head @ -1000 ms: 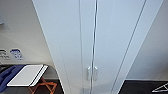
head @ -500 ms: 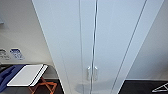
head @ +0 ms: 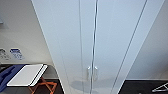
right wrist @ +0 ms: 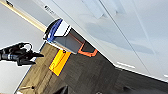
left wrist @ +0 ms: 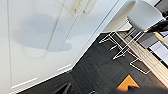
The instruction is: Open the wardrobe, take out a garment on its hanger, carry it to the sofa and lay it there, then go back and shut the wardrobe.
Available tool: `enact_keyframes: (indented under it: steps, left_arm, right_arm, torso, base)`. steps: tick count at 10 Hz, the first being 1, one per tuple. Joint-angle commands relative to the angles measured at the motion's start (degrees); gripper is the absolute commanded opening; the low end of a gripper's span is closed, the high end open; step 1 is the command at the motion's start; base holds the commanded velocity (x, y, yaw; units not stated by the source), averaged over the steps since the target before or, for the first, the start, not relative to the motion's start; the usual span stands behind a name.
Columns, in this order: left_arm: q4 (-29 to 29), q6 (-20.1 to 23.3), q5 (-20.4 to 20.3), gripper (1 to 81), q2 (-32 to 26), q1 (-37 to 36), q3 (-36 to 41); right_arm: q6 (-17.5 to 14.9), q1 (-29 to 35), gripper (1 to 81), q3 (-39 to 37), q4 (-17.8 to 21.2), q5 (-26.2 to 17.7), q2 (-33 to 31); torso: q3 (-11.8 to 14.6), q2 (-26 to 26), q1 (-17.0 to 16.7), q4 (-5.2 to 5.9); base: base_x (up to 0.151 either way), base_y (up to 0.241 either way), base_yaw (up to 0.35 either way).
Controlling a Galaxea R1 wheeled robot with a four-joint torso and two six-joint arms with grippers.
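You face the wardrobe (head: 95, 37) square on in the head view: both doors are shut, the centre seam running straight down between them. The paired handles (head: 92, 72) sit side by side at the seam, low in that view; the left wrist view catches them too (left wrist: 83, 5), above the dark floor (left wrist: 100, 72).

Claw state: open on both arms.

Handling judgement: the doors look rigid, smooth and glossy, so the panel face likely gives no purchase. Take hold at a handle, across its slim vertical bar. The handles stand close together, so keep to one and clear of its twin. Expect a light swing on hinges at the outer edge.

Nearby: a white tray on an orange folding stand (head: 27, 75) beside the wardrobe, white stools (left wrist: 142, 17) on the other side.
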Motion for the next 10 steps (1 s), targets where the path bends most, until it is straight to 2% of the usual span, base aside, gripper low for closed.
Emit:
enact_keyframes:
  steps: [1, 3, 5, 8, 10]
  left_arm:
    - [-3.6, 0.1, 5.8, 81.1, -2.0, -11.0, 2.8]
    - [-4.1, 0.1, 7.6, 81.1, -0.4, -14.6, 2.8]
    - [-5.4, 0.0, 11.2, 81.1, 2.5, -19.2, 1.1]
    - [-7.2, -0.4, 11.7, 81.1, 5.0, -22.8, -0.1]
    - [-7.8, -0.6, 13.3, 81.1, 7.0, -23.9, -3.0]
  right_arm:
    - [2.7, 10.3, 81.1, 4.2, 0.4, -5.0, -1.2]
    - [2.7, 12.7, 81.1, 4.3, 0.4, -5.1, 0.2]
    - [2.8, 15.6, 81.1, 2.3, 0.5, -7.3, 3.1]
    - [6.0, 20.5, 81.1, 0.7, 0.3, -8.8, 7.6]
    - [6.3, 22.2, 81.1, -2.0, 0.4, -9.5, 11.5]
  torso:
    - [0.0, 0.0, 0.0, 0.00]
    - [0.0, 0.0, 0.0, 0.00]
    - [0.0, 0.1, 0.0, 0.00]
    - [-0.1, 0.1, 0.0, 0.00]
    - [-0.1, 0.1, 0.1, 0.00]
  base:
    - [0.000, 0.000, 0.000]
    - [0.000, 0.000, 0.000]
    - [0.000, 0.000, 0.000]
    - [0.000, 0.000, 0.000]
    - [0.000, 0.000, 0.000]
